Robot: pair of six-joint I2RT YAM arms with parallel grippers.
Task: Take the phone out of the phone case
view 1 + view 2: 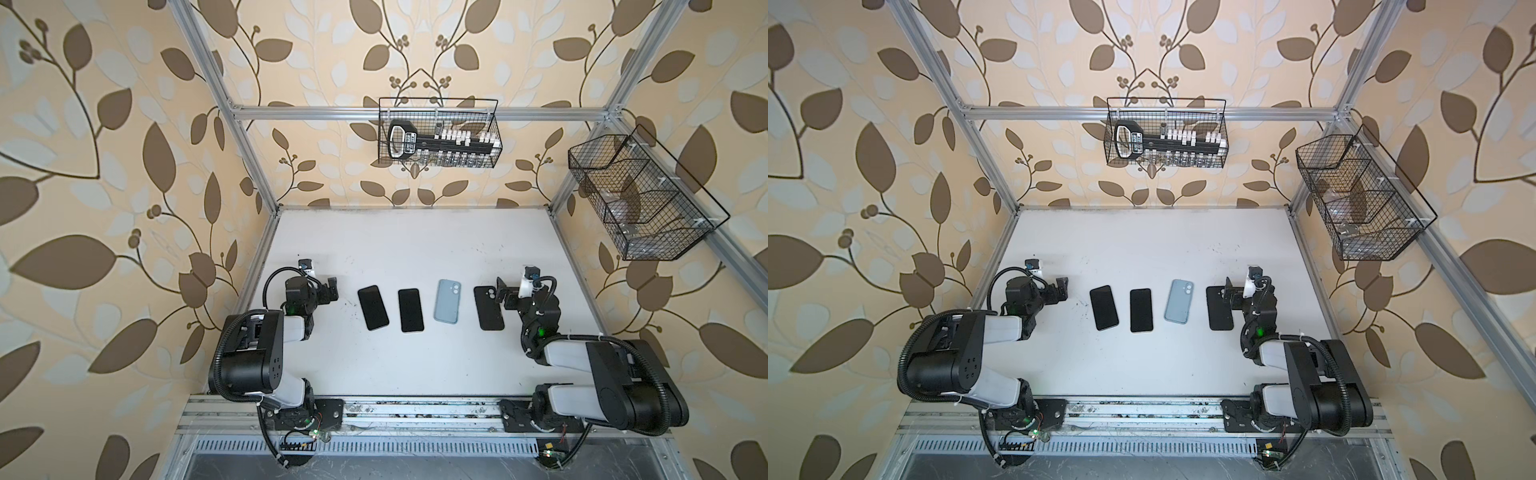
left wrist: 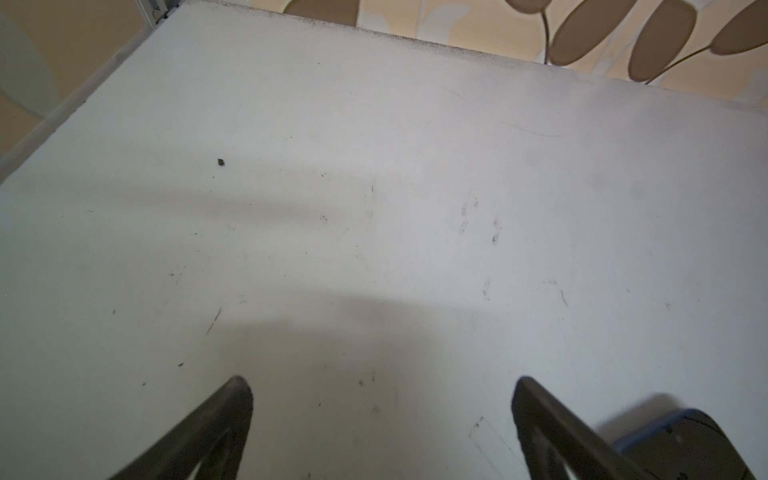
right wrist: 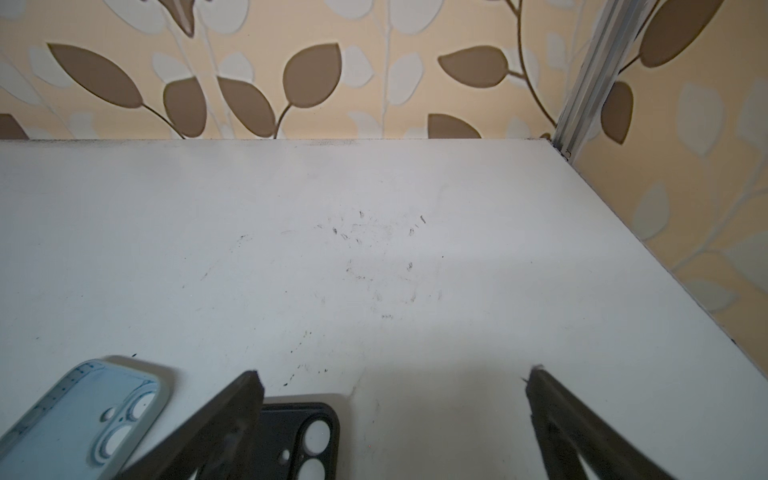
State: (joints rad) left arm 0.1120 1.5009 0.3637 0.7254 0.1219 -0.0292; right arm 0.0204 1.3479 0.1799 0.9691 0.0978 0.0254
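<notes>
Four flat things lie in a row on the white table (image 1: 415,365). Two black phones lie screen up, one (image 1: 373,307) (image 1: 1104,307) nearest my left gripper, the other (image 1: 410,310) (image 1: 1140,310) beside it. Right of them lie a light blue phone case (image 1: 448,300) (image 3: 79,419), open side up, and a black phone case (image 1: 488,308) (image 3: 303,436). White table shows through the black case's camera holes. The blue case holds no phone. My left gripper (image 1: 332,287) (image 2: 382,382) is open over bare table. My right gripper (image 1: 501,293) (image 3: 395,378) is open at the black case's camera end.
A wire basket (image 1: 438,133) holding a black tool hangs on the back rail. Another wire basket (image 1: 640,199) hangs on the right rail. Aluminium posts and patterned walls close in the table's back and sides. A dark, blue-edged corner of the nearest phone (image 2: 685,444) shows beside my left fingers.
</notes>
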